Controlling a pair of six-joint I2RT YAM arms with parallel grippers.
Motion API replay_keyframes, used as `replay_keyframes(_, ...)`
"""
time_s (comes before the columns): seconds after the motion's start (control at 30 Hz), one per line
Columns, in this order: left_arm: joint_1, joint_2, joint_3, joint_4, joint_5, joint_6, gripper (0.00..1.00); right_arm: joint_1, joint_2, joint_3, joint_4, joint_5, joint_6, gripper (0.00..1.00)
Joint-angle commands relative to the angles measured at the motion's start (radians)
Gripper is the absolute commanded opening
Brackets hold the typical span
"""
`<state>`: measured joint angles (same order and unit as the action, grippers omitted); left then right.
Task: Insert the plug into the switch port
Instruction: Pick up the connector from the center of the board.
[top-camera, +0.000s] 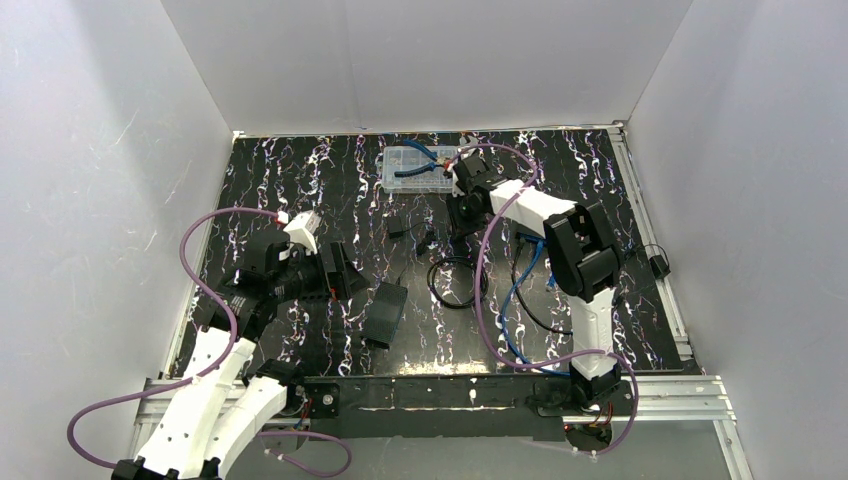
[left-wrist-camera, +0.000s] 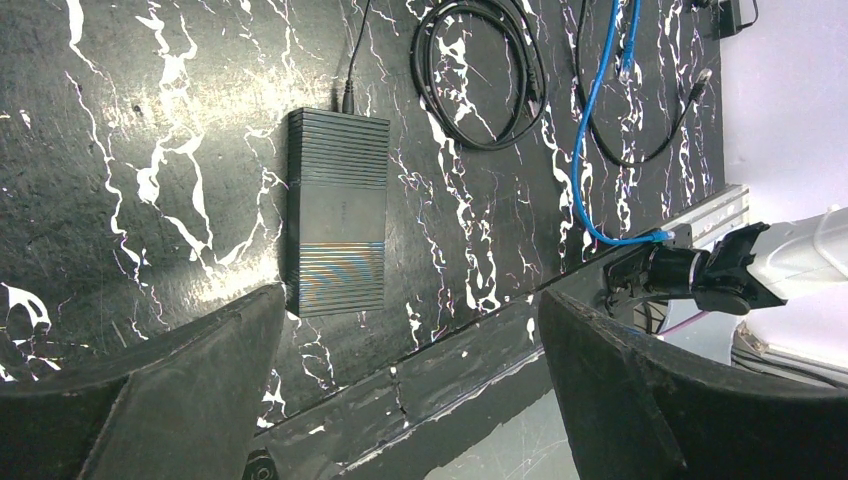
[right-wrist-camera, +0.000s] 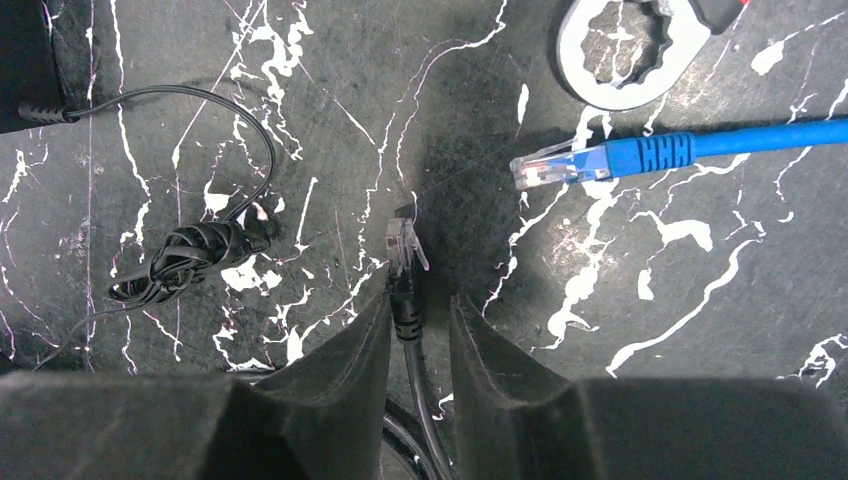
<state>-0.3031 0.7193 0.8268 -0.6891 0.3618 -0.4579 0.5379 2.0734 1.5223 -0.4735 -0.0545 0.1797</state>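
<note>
The worktop (top-camera: 300, 180) was black with white veining. The switch (left-wrist-camera: 338, 210), a flat ribbed black box, lay by the near edge, left of the middle. A thin lead (left-wrist-camera: 355, 60) ran into its far short end. Any print on its lid was too faint to read, and the port could not be made out in any view.

The left claw (left-wrist-camera: 408, 305) hung over the left side of the worktop, just beside the switch and apart from it. Its fingers (left-wrist-camera: 200, 380) were spread wide and held nothing.

The right claw (right-wrist-camera: 418, 305) was low over the far half, just on the near side of the clear parts box (top-camera: 413, 170), which stood at the middle of the far edge. Its jaws were drawn in but not pressed together. They straddled a black cable (right-wrist-camera: 408, 325) just behind the plug (right-wrist-camera: 405, 243), with a sliver of gap still showing on one side. The plug was clear plastic and lay on the worktop, pointing away from the claw.

A blue cable (right-wrist-camera: 720, 145) lay near the plug with its own clear connector (right-wrist-camera: 545, 168) apart from it. A silver spanner ring (right-wrist-camera: 615, 50) lay beyond that. A bundled thin wire (right-wrist-camera: 185, 255) lay on the plug's other side. A small black adapter (top-camera: 660, 266) sat at the right edge
</note>
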Motion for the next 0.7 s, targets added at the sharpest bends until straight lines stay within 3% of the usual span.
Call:
replay_keyframes(0.0,0.006,-0.004,-0.005,-0.005,0.003,0.016,0.98,0.029,0.018,0.029,-0.04,0.028,-0.021,0.33)
replay_keyframes(0.2,0.006,-0.014,-0.011,-0.009,0.001,0.013,0.98,0.073,0.023,0.007,-0.033,0.088,-0.035,0.28)
replay_keyframes(0.4,0.006,-0.03,-0.014,-0.022,-0.006,0.009,0.98,0.08,0.016,-0.026,-0.012,0.099,-0.028,0.02)
replay_keyframes(0.67,0.006,-0.044,-0.004,-0.026,0.008,-0.01,0.98,0.102,-0.136,-0.146,0.105,0.146,-0.028,0.01)
